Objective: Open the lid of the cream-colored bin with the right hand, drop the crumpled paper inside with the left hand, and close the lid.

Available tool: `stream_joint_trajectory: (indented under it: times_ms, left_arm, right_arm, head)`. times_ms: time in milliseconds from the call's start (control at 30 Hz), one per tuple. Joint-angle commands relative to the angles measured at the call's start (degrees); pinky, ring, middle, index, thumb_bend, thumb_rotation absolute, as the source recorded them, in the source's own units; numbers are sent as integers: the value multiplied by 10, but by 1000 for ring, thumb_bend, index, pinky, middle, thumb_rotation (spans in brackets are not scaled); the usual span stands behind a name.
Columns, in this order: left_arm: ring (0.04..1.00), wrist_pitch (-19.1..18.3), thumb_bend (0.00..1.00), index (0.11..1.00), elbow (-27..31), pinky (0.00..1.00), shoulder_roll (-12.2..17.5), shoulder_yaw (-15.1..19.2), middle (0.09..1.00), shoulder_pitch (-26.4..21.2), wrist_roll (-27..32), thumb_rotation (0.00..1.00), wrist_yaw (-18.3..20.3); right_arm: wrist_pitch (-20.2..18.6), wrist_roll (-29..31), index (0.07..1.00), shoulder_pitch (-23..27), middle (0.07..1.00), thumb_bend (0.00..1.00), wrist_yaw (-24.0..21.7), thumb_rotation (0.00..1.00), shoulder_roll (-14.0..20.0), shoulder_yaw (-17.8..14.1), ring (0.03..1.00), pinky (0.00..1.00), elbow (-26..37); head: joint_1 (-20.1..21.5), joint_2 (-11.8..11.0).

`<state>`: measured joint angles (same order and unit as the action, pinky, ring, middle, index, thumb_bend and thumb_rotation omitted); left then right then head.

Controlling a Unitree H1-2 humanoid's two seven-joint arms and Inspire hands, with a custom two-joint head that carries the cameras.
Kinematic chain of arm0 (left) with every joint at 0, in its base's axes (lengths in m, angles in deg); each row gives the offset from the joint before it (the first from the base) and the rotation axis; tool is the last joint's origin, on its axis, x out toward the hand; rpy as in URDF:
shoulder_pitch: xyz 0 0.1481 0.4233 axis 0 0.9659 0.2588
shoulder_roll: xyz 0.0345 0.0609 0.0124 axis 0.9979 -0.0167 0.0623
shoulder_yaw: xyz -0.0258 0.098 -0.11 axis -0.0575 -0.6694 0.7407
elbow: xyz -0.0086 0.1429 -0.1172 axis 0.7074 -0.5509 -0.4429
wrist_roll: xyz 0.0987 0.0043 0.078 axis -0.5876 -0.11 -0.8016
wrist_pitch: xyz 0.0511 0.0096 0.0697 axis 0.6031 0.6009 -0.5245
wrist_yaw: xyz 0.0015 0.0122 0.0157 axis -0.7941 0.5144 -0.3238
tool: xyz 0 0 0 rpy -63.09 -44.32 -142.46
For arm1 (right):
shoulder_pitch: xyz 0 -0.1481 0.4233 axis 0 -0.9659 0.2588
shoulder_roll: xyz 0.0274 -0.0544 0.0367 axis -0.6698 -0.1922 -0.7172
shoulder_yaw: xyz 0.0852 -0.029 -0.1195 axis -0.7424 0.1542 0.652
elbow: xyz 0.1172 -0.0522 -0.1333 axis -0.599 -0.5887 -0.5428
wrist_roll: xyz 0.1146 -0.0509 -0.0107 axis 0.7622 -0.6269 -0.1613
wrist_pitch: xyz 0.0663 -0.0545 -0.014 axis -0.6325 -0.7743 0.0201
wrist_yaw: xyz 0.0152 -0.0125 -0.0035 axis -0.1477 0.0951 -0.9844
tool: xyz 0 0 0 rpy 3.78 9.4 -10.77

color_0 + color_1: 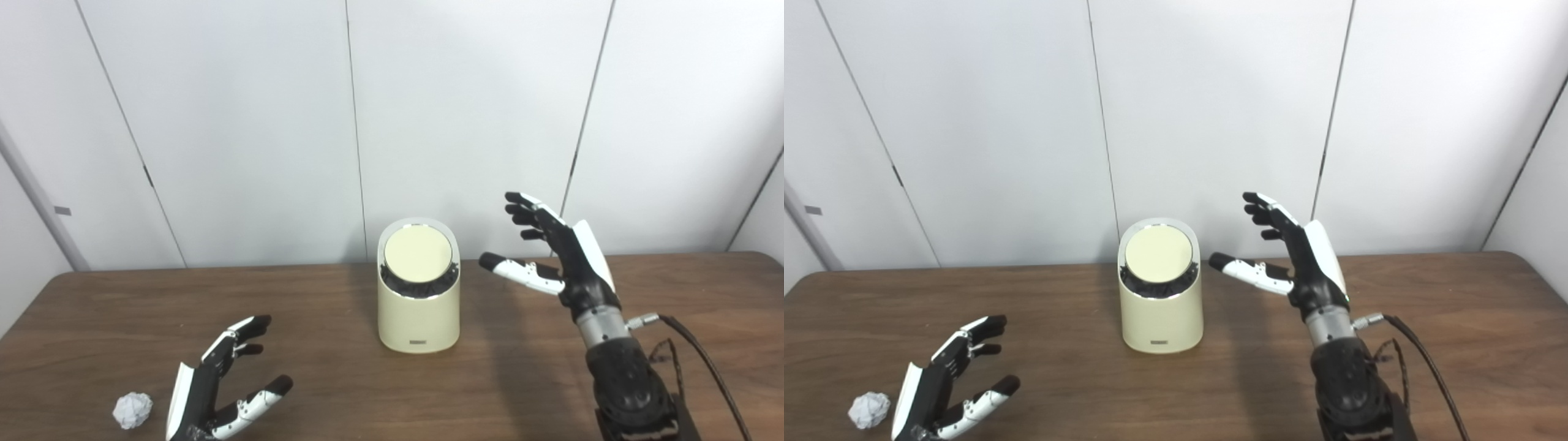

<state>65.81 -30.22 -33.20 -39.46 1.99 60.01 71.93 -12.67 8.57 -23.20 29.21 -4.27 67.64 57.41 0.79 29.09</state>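
Observation:
The cream-colored bin (419, 312) stands upright in the middle of the brown table (343, 392). Its round lid (418, 253) lies shut in the slanted top, facing me. My right hand (554, 254) is raised to the right of the bin, level with the lid and a short way from it, open, fingers spread, holding nothing. A white ball of crumpled paper (132, 410) lies on the table at the near left. My left hand (228, 383) hovers just to the right of the paper, open and empty, palm turned toward the bin.
White wall panels (245, 122) rise directly behind the table's far edge. A black cable (704, 361) runs from my right wrist toward the near right corner. Bare wood lies between the paper and the bin.

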Motion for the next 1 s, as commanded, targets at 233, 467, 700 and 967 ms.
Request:
stream_joint_trajectory:
  times_ms: [233,467,700,967]
  left_arm:
    - [783,25,850,774,-14,682,-8,-6,795,-1,-12,510,-13]
    - [784,24,857,774,-13,678,-9,-8,795,-1,-13,506,-14]
    - [790,24,858,780,-13,685,-12,-9,798,0,-12,504,-13]
    - [792,21,857,779,-8,691,-13,-10,801,2,-14,506,-12]
  right_arm:
    - [-62,-62,855,63,825,1000,-22,519,10,36,766,624,17]
    - [-88,-89,929,93,865,1000,-44,456,18,63,755,576,8]
    - [-123,-117,917,114,890,1000,-68,470,19,83,807,633,3]
    - [-135,-151,915,131,900,1000,-90,461,-4,86,848,705,-12]
  head:
    - [-1,-1]
    - [-3,0]
    - [-5,0]
    - [-5,1]
